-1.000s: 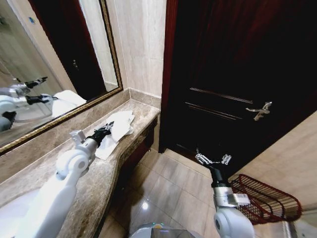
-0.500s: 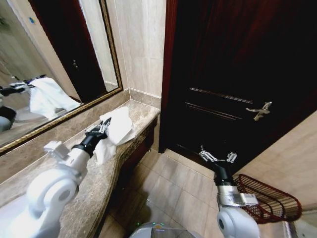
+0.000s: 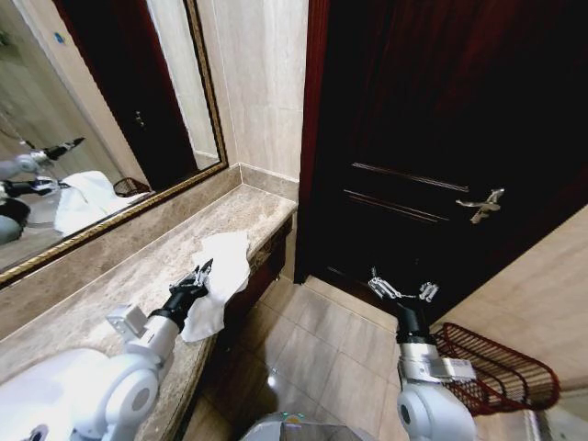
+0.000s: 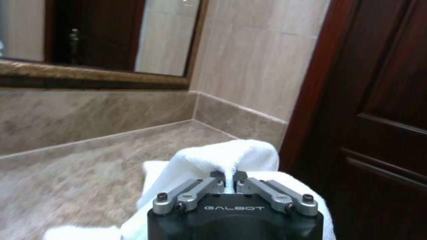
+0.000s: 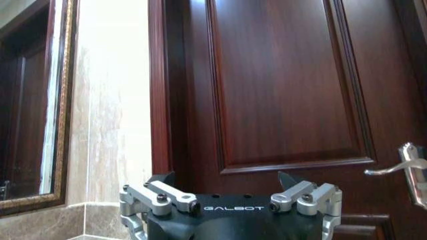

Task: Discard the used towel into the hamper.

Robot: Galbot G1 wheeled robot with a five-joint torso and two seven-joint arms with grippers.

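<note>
Holding the towel point(image 3: 219, 285) w/ my left claw point(image 3: 197, 276) is the step I'm on now. The claw is pinched tight on a fold of the white cloth; in the left wrist view the two fingers point(image 4: 215, 181) squeeze a ridge of it. Most of the towel lies on the table near the front edge, and the low end droops past that edge.

My right claw point(image 3: 399, 289) waits out over the floor in front of the dark door point(image 3: 441, 138), spread wide w/ nothing in it.

The hamper point(image 3: 491, 372) is the red-brown wire basket on the floor at my right side, just behind the right arm. It looks tipped, its open mouth facing partly sideways. It's well apart from the towel.

So grab is done, drop isn't. Next, I think I need to carry the towel across to the right and down low, get it over the basket mouth, then let go. Watch out: the loose end could snag the table edge or the right arm.
</note>
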